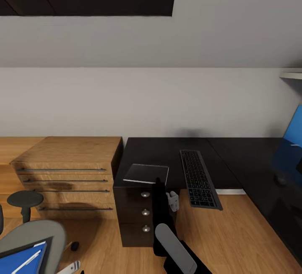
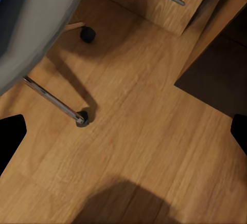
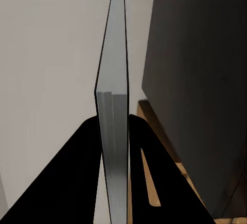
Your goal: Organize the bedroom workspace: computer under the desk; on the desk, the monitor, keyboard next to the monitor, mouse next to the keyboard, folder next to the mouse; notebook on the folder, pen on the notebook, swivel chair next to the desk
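My right gripper (image 3: 114, 131) pinches the notebook (image 1: 146, 173) by its near edge, held flat over the desk (image 1: 167, 152) corner above the drawers, left of the keyboard (image 1: 200, 178). The folder (image 1: 19, 259) lies on the chair (image 1: 35, 236), down-left, nearer my left gripper (image 2: 123, 131), fingers spread. Folder is cropped; monitor unclear.

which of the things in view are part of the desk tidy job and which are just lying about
Part of the job:
- notebook, held edge-on in the right gripper
- keyboard on the desk
- blue folder with a pen on the swivel chair

Just lying about:
- light-wood cabinet
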Motion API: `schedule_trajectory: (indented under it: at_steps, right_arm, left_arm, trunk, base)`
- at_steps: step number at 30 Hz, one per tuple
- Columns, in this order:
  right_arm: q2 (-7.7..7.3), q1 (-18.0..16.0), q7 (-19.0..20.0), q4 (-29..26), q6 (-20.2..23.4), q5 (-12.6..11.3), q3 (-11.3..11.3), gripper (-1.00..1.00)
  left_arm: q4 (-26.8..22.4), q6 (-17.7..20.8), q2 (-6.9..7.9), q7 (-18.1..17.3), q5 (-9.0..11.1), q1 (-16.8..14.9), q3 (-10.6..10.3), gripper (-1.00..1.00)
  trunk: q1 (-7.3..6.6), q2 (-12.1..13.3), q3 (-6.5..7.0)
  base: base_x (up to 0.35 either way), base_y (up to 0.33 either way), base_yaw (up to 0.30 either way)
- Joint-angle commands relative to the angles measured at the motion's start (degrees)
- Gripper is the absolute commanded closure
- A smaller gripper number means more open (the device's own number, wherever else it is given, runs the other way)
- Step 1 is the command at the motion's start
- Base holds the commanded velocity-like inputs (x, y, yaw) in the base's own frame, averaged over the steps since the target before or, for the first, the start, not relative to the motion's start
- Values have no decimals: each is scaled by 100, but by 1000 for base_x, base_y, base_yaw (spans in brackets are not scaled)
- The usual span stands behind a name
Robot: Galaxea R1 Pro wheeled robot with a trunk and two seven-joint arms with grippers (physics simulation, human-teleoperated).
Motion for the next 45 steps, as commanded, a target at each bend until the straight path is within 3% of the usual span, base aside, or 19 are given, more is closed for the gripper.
schedule_trajectory:
  at_steps: [1,22,39,45]
  right_arm:
    - [0,-7,-12,-4,-27,10,9,100]
    - [0,-2,-13,-4,-27,-5,8,100]
    - [0,-2,-10,21,-12,-24,10,100]
    - [0,-9,-9,216,-121,54,56,100]
  left_arm:
    - [-11,15,6,43,34,0,-15,-100]
    - [-13,15,5,43,34,0,-18,-100]
    - [-8,24,7,43,51,0,-15,-100]
    - [-20,6,-106,17,9,0,-23,-100]
  trunk:
    - [23,-45,-23]
    - [484,-887,-400]
    - [484,-887,-400]
    - [484,-887,-400]
  base:
    - [0,0,0]
    - [0,0,0]
    - [0,0,0]
    - [0,0,0]
